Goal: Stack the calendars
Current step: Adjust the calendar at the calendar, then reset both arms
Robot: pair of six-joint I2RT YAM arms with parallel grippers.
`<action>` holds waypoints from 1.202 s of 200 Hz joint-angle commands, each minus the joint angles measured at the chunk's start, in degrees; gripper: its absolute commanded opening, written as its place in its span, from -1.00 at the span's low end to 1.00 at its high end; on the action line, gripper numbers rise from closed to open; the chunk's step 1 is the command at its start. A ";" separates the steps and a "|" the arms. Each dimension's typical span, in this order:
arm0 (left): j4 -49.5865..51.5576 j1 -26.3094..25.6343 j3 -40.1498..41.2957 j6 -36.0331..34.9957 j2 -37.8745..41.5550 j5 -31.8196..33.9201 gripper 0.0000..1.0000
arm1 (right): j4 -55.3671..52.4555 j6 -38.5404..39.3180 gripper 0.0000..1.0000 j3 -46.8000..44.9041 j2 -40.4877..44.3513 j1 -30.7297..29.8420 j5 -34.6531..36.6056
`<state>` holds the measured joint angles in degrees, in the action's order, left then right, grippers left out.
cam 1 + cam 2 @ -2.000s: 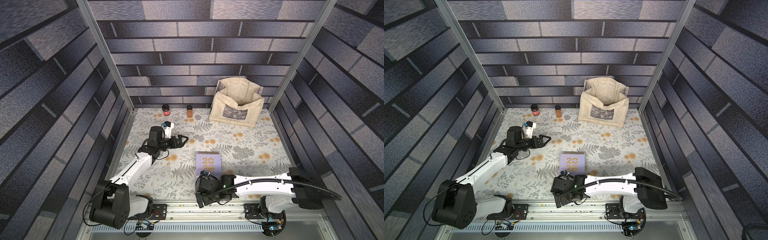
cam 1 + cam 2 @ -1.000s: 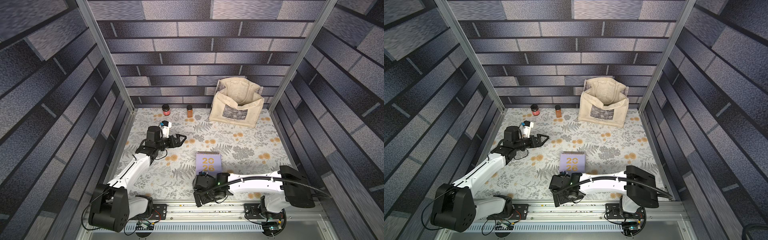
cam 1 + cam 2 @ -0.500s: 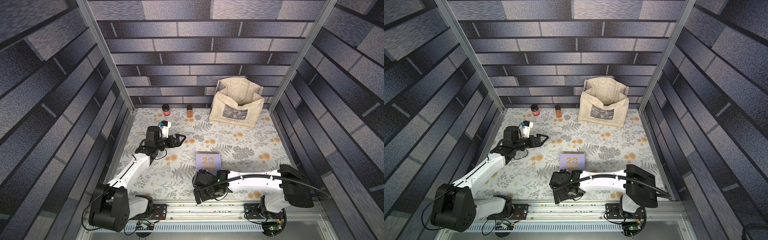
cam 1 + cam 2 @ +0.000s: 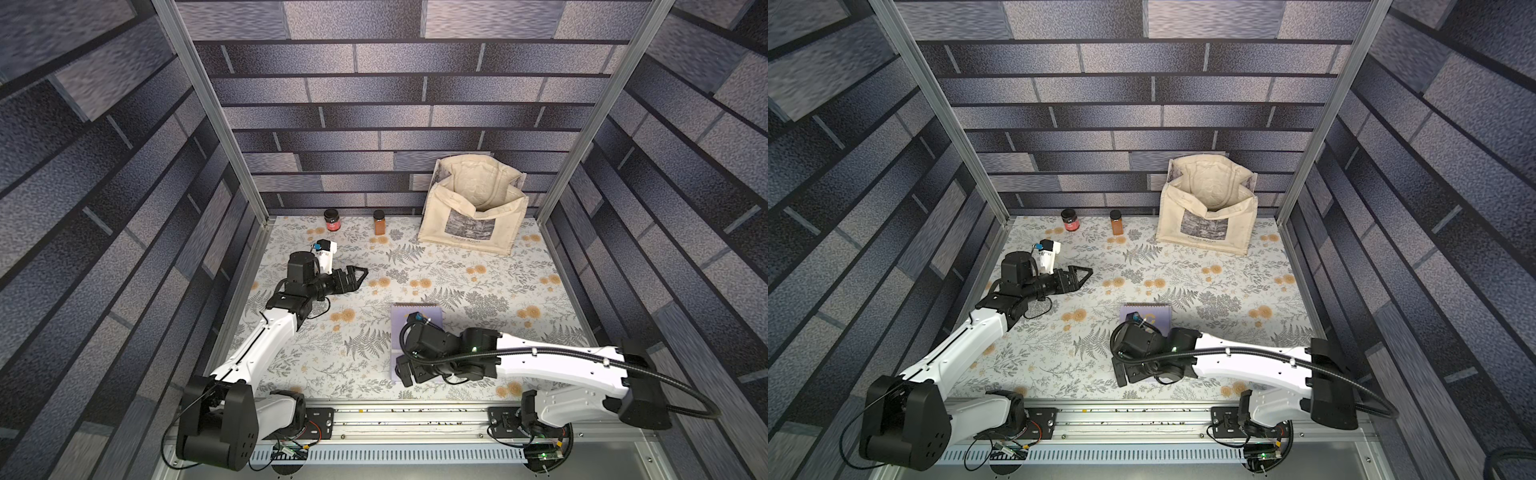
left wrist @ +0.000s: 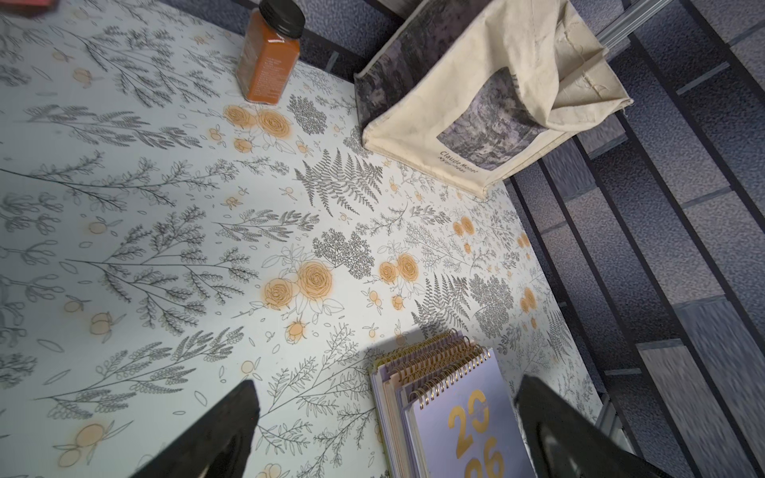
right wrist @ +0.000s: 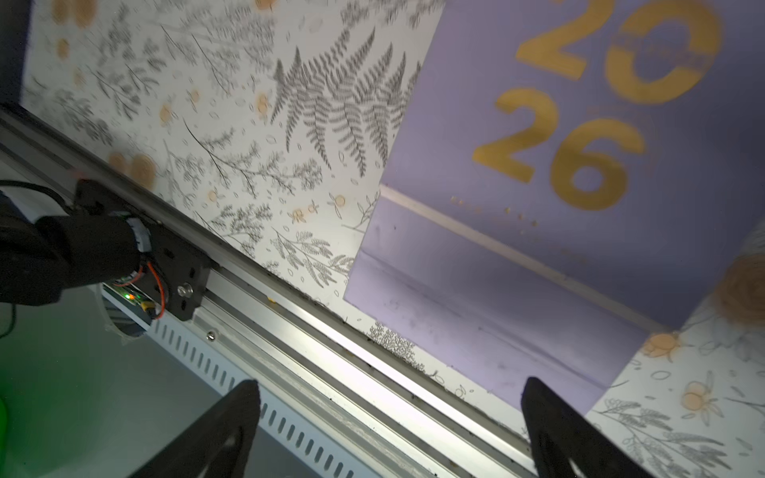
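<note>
1. The calendars (image 5: pixel 451 418) lie in one pile on the table (image 4: pixel 478 270), near its front edge and about in the middle.
2. The top one is lilac with a big gold "2026" on it. The gold wire rings of the ones under it show at the far end of the pile. The edges do not line up quite neatly.
3. In both top views the right arm reaches over the pile and covers most of it.
4. The right gripper (image 4: pixel 405 372) is low by the front left corner of the pile. Its fingers (image 6: pixel 223 434) are wide apart and hold nothing.
5. The left gripper (image 4: pixel 358 274) is over the left side of the table, well apart from the pile. Its fingers (image 5: pixel 219 438) are wide apart too, with nothing between them.
6. A cream cloth bag (image 4: pixel 469 220) stands at the back right, by the wall. Its top hangs open and sags. The straps seem to be folded down inside, but the bottom is hidden.
7. A spice jar (image 5: pixel 267 62) with a black lid stands at the back, to the left of the bag. Orange-brown powder shows through its side.
8. A small red jar (image 4: pixel 332 220) with a black lid on it stands near the spice jar, further left.
</note>
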<state>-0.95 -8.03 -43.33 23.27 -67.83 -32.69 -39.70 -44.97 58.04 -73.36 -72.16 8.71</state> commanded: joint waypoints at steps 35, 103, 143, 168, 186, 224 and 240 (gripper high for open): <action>-7.85 3.68 9.41 -9.54 9.74 21.79 1.00 | 10.04 24.47 1.00 -7.17 14.43 22.86 4.45; -31.36 13.39 23.33 -13.79 5.84 27.94 1.00 | 37.77 38.41 1.00 -19.81 12.05 56.77 -5.73; -42.46 16.53 25.60 -13.82 -6.22 24.82 1.00 | 56.65 41.02 1.00 -27.80 4.85 64.86 -4.57; -41.37 18.17 23.87 -13.67 -7.94 22.30 1.00 | 61.85 41.14 1.00 -28.95 0.56 67.47 -6.03; -38.77 18.80 22.75 -13.28 -7.10 18.45 1.00 | 61.01 41.60 1.00 -28.07 -0.57 67.92 -7.97; -18.25 10.70 12.62 -8.40 1.87 19.84 1.00 | 49.94 38.27 1.00 -24.21 1.94 67.72 -8.19; -13.89 7.09 9.26 -3.96 2.95 20.50 1.00 | 43.38 35.08 1.00 -21.95 2.32 67.68 -8.84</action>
<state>-24.99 2.48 -28.14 12.82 -67.92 -11.11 12.34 -5.82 31.99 -72.73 -4.47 1.50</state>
